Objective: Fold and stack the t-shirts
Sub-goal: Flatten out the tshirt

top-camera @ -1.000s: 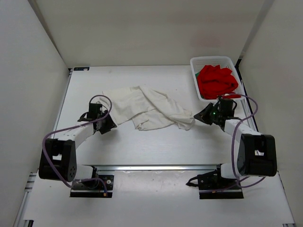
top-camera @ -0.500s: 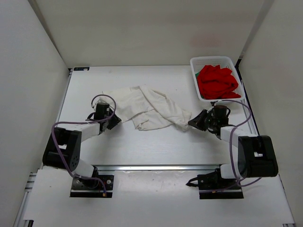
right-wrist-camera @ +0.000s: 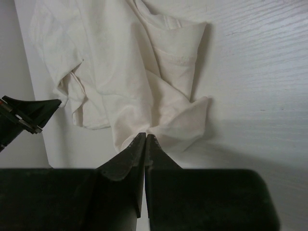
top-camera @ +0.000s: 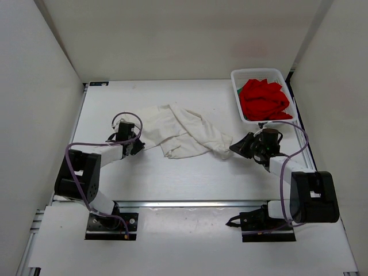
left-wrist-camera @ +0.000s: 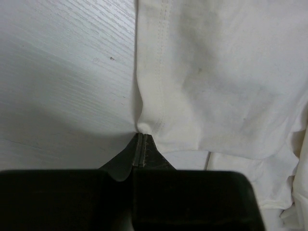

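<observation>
The white t-shirt (top-camera: pixel 181 132) lies crumpled across the middle of the table. My left gripper (top-camera: pixel 138 145) is shut on its left hem edge (left-wrist-camera: pixel 144 126). At the shirt's right end, my right gripper (top-camera: pixel 234 147) is pinched shut on a bunched corner (right-wrist-camera: pixel 159 126). The red t-shirt (top-camera: pixel 261 99) is heaped in the white basket (top-camera: pixel 237 77) at the back right. A sliver of green t-shirt (top-camera: pixel 245 118) shows under the red one. In the right wrist view the left gripper (right-wrist-camera: pixel 33 126) appears at the far left edge.
White walls close in the table on the left, back and right. The basket stands just behind my right arm. Bare table (top-camera: pixel 190 172) lies between the shirt and the near rail.
My left gripper slid right to the shirt's left edge and closed on it. The right gripper, still shut on its corner, shifted slightly left and nearer.
</observation>
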